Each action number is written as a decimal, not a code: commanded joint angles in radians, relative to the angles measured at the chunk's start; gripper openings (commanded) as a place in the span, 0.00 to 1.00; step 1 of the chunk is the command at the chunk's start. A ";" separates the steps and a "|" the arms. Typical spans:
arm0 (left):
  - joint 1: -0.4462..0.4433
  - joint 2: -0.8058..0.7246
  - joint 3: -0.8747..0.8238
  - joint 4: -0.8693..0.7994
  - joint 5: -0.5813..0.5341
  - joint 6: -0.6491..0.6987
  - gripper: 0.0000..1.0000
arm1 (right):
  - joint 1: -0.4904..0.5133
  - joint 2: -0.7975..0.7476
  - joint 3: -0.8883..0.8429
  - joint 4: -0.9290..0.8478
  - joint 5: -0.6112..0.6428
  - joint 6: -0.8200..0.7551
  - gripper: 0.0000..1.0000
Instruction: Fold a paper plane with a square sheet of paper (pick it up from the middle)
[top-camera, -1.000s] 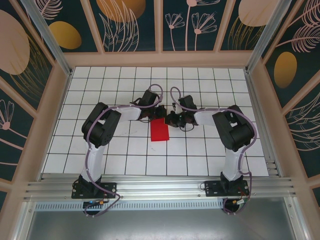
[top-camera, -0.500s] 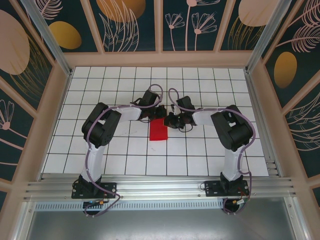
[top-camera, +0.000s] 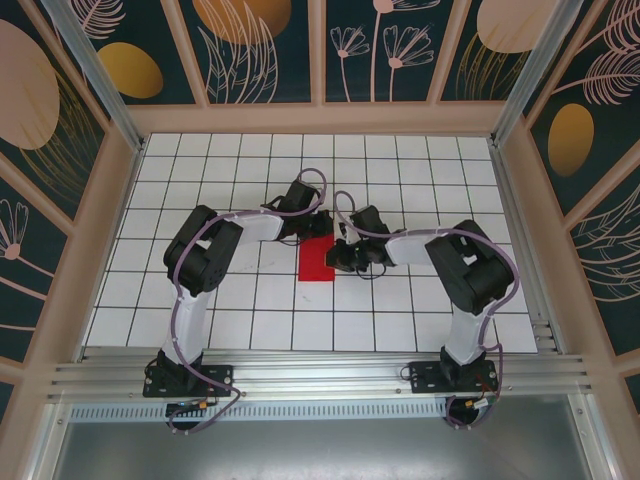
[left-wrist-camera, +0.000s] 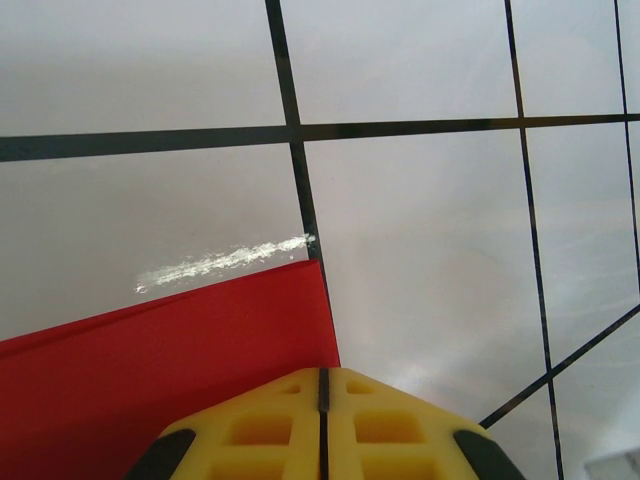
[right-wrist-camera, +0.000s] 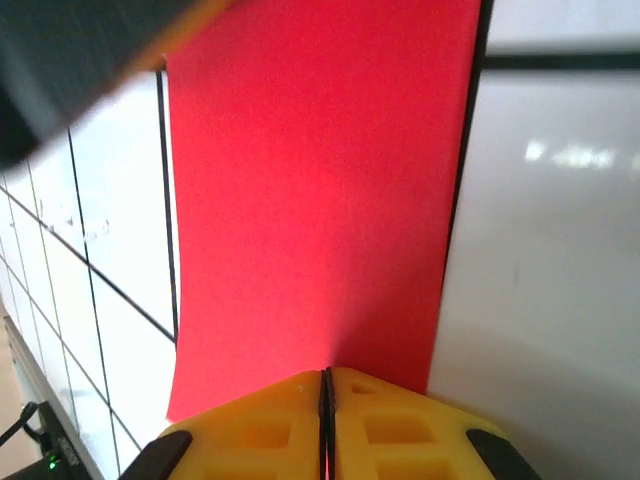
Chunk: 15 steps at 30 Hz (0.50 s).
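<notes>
- The white table (top-camera: 200, 160) with a black grid lies under the red paper (top-camera: 315, 266) on every side, and dark flower-patterned walls (top-camera: 260, 50) stand around it, well apart from the paper.
- The left arm (top-camera: 200, 255) bends in from the paper's left, and the right arm (top-camera: 470, 265) from its right; the left wrist crowds its far end, the right wrist its middle.
- The red paper lies flat near the table's middle as a folded rectangle. Its long axis runs from the arm bases toward the far wall, with the far end leaning slightly right.
- The left gripper (top-camera: 320, 224) sits at the paper's far edge, jaws closed, tips over a corner (left-wrist-camera: 323, 400); whether they pinch paper I cannot tell.
- The right gripper (top-camera: 338, 256) sits at the paper's right edge, jaws likewise closed (right-wrist-camera: 325, 400); a pinch cannot be made out.
- A white scuff (left-wrist-camera: 225, 262) marks the table just beside that corner.
</notes>
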<state>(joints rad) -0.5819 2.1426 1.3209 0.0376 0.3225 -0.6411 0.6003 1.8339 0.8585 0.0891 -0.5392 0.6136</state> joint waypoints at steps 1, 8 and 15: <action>0.016 0.045 -0.003 -0.087 -0.119 -0.009 0.09 | 0.054 -0.019 -0.090 -0.113 -0.039 0.059 0.11; 0.016 0.040 -0.005 -0.086 -0.118 -0.005 0.09 | 0.070 -0.093 -0.160 -0.088 -0.033 0.097 0.11; 0.016 -0.041 -0.004 -0.036 -0.031 0.014 0.13 | 0.024 -0.252 -0.117 -0.053 0.041 0.058 0.13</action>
<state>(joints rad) -0.5816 2.1380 1.3224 0.0360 0.3153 -0.6395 0.6525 1.6653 0.7273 0.0505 -0.5350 0.6868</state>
